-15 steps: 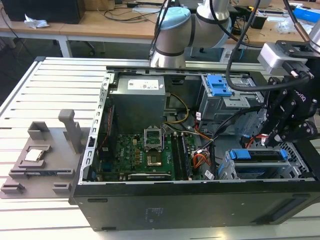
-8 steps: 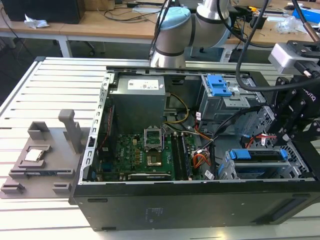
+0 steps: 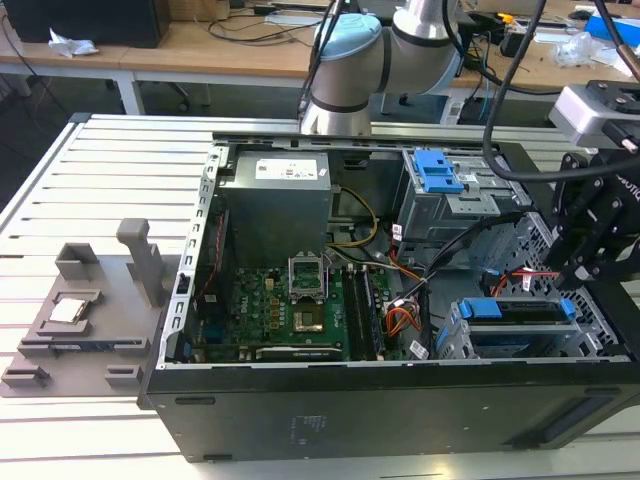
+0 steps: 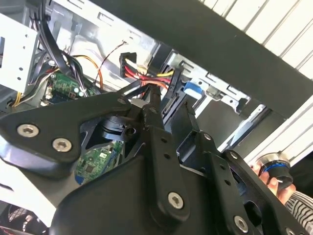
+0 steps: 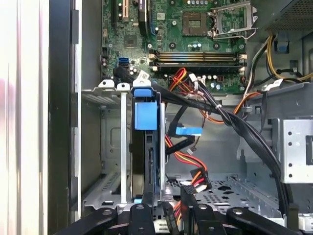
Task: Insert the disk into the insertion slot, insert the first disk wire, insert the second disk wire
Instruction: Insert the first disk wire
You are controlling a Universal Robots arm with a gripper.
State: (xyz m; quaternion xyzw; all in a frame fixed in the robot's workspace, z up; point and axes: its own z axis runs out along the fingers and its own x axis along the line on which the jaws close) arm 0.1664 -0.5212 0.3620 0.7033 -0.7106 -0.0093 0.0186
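We see the open computer case (image 3: 380, 410) lying on the slatted bench (image 3: 100, 170). Inside it, the insertion slot (image 3: 462, 342) sits just below and beside the pincer (image 3: 578, 272). The disk (image 3: 520, 316) is seated in that cage, its blue carrier showing at both ends. In the first wrist view the disk (image 5: 145, 156) stands edge-on in the insertion slot (image 5: 110, 147), close beside the pincer (image 5: 178, 208).

A bundle of red, yellow and black wires (image 4: 146, 74) ending in a black plug runs right at the tip of the pincer (image 4: 168, 105). The pincer is partly apart, not clamped on it. The motherboard (image 3: 290, 310) lies well apart from the pincer.

The arm (image 3: 345, 60) rises behind the case, and the pincer points down into the case's drive end.
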